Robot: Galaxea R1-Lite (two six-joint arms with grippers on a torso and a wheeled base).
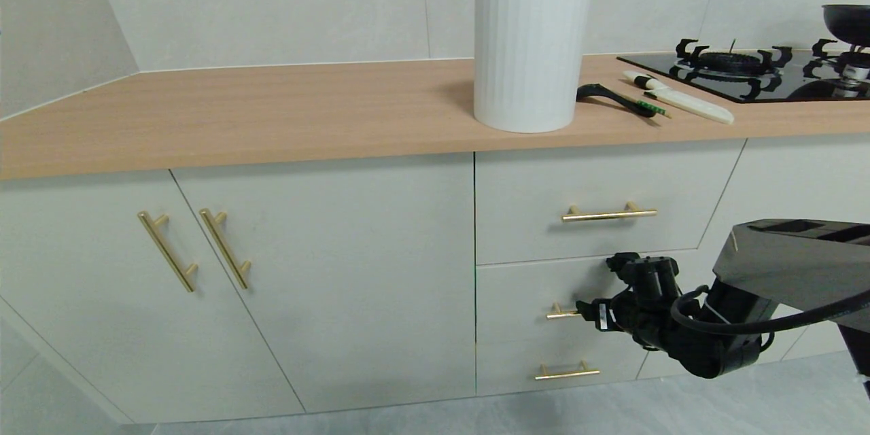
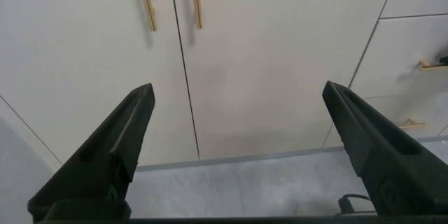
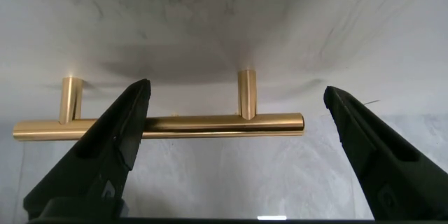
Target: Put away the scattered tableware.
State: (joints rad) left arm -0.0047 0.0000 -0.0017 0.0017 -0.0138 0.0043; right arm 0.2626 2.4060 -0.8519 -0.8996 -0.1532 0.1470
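Scattered tableware lies on the wooden counter [image 1: 272,109] to the right of a tall white ribbed container [image 1: 530,41]: a black ladle [image 1: 607,96], green-tipped chopsticks [image 1: 646,105] and a white utensil [image 1: 680,98]. My right gripper [image 1: 584,309] is low, at the gold handle of the middle drawer [image 1: 563,313]. In the right wrist view this gripper [image 3: 236,92] is open, and the handle [image 3: 161,126] runs across just beyond its fingertips. My left gripper [image 2: 238,89] is open with nothing in it, facing the cabinet doors [image 2: 231,77] near the floor.
A black gas hob [image 1: 747,71] with a dark pot [image 1: 846,20] sits at the counter's right end. Above the middle drawer is the top drawer handle [image 1: 608,215]; below it, the bottom handle [image 1: 566,373]. Two cabinet doors with gold handles [image 1: 168,251] stand to the left.
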